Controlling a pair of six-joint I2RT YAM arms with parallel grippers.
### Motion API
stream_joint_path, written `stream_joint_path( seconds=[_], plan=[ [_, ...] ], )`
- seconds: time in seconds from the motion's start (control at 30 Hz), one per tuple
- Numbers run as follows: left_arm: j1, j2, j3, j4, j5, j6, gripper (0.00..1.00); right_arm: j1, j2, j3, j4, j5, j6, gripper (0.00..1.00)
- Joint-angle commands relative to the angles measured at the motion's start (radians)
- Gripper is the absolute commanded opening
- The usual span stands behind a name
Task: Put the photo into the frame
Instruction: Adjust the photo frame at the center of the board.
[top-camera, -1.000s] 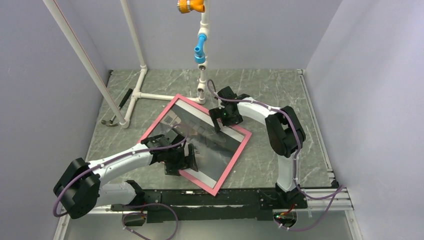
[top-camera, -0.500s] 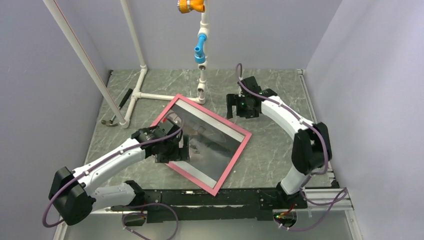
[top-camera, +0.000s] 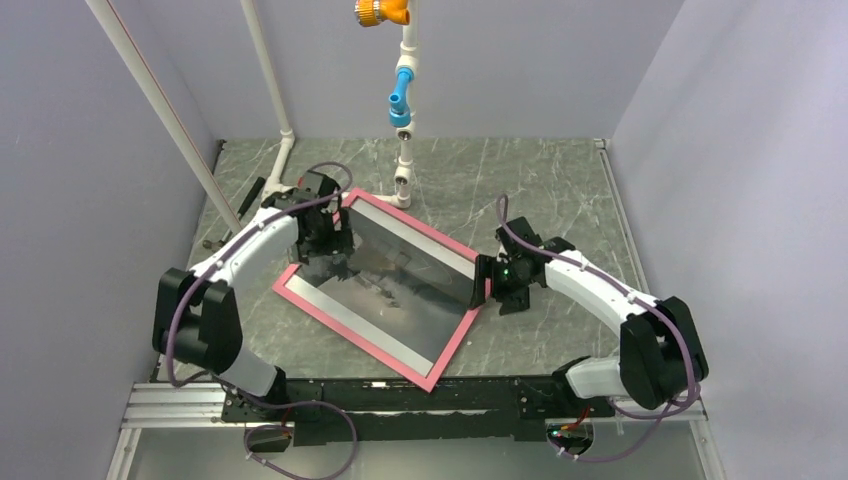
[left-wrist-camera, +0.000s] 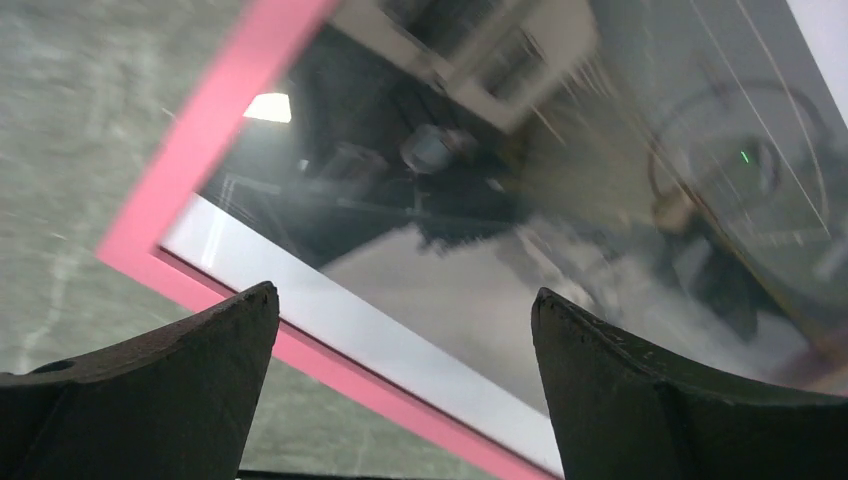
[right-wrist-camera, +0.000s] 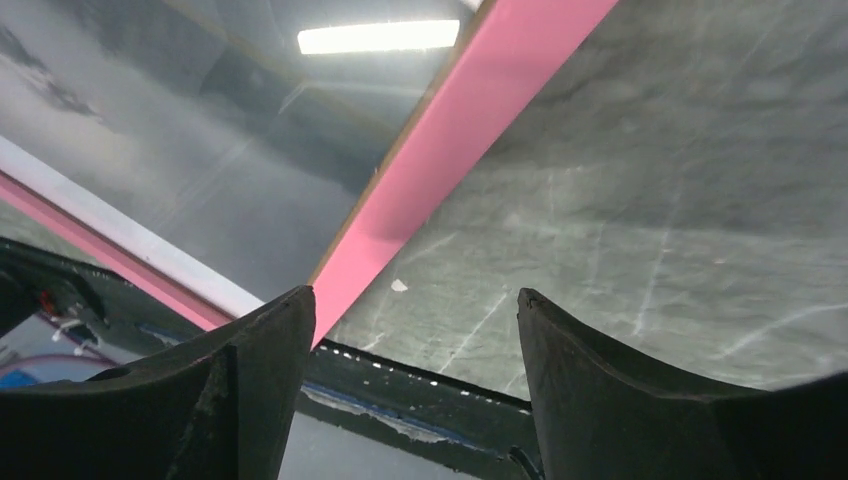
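Plainly, the photo lies inside the frame, seen through the pane with its white margin along the near-left side. The frame rests flat, pink face up, turned diagonally on the desk. The left fingers hang spread over the frame's far-left edge, gripping nothing. The right fingers, spread too, sit low just beside the right corner, the pink rail meeting one fingertip. Set at opposite sides like this, they look placed to nudge or steady the frame rather than carry it. The task seems all but done, though whether the back is closed cannot be told. A white pipe stand stands just beyond the far corner.
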Motion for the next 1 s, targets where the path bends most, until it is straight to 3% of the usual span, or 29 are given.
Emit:
stream_joint_path(
  seconds=[0.0, 0.3, 0.53, 0.6, 0.77, 0.97],
  plan=[
    [0.108, 0.073, 0.068, 0.029, -0.103, 0.073, 0.98, 0.033, -0.004, -0.074, 0.16, -0.125, 0.118, 0.75],
    [0.268, 0.219, 0.105, 0.118, -0.026, 0.137, 0.95, 0.058, 0.19, -0.04, 0.311, -0.121, 0.148, 0.6],
    [0.288, 0.32, 0.111, 0.127, 0.087, 0.154, 0.88, 0.06, 0.336, 0.021, 0.255, -0.019, 0.078, 0.17],
    [0.288, 0.32, 0.086, 0.129, 0.096, 0.149, 0.86, 0.06, 0.364, 0.049, 0.215, 0.027, 0.047, 0.09],
    [0.281, 0.288, -0.02, 0.157, 0.172, 0.126, 0.81, 0.053, 0.428, 0.117, 0.099, 0.207, -0.032, 0.01],
    [0.217, 0.258, -0.145, 0.214, 0.245, 0.093, 0.79, -0.014, 0.46, 0.177, 0.034, 0.305, -0.092, 0.0]
  ],
)
